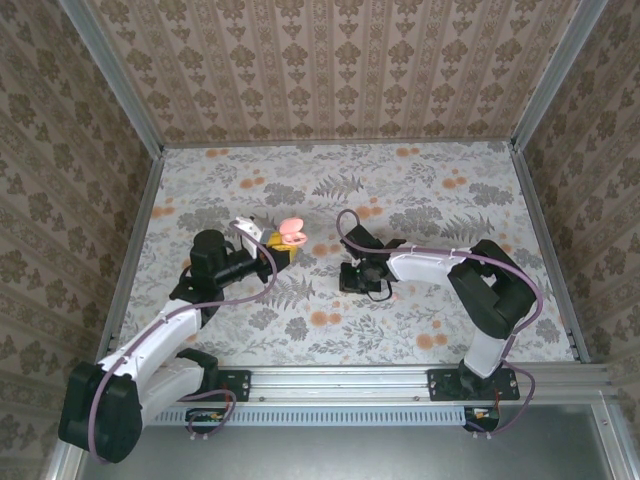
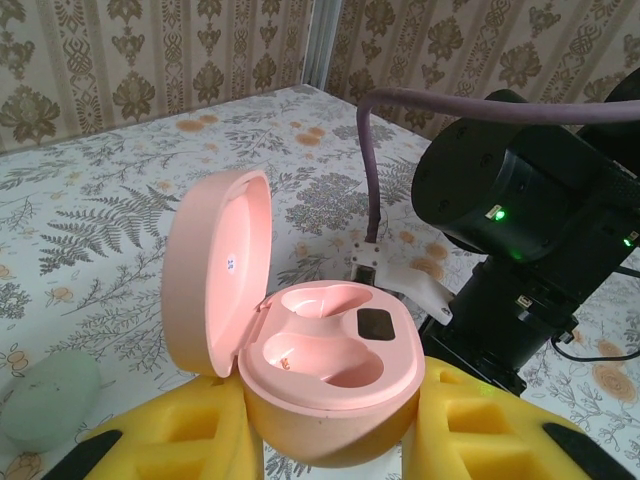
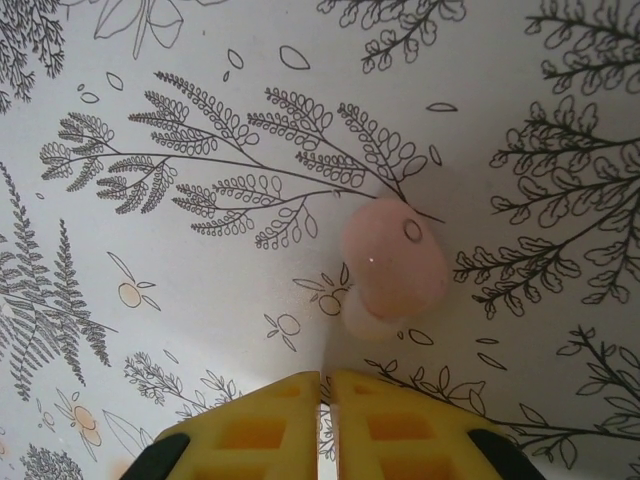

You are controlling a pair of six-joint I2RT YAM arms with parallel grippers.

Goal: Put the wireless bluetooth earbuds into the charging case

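Left claw (image 2: 330,432) closed on the pink charging case (image 2: 330,375), yellow pads (image 2: 170,435) pressing its lower body from both sides, case off the surface (image 2: 120,200). Case upright, lid (image 2: 215,270) hinged open and standing up on the left. Two rounded wells (image 2: 320,350) face up, bare pink inside, with a small dark square panel (image 2: 375,325) at the inner rim between them. In the top view the left claw (image 1: 283,247) sits left of centre over the floral surface (image 1: 400,190), with the case (image 1: 292,230) at its tip, lid up. A pale mint rounded case (image 2: 50,400) lies shut on the surface at the lower left of the left wrist view, apart from the pink one. The right arm (image 2: 520,200), black with a green light and purple cable, is close behind the pink case on the right. Right claw (image 3: 325,385) has its jaws closed, the yellow pads (image 3: 250,430) meeting with just a thin seam and nothing between them. One pink earbud (image 3: 393,262) lies on the surface just beyond the tips, slightly right of the seam, with a small ring mark on its top; can't tell if a pad tip touches it. It sits on a fern print, its paler underside toward the claw. In the top view the right claw (image 1: 362,280) is low over the surface near centre, pointing left, near the left claw but apart from it.
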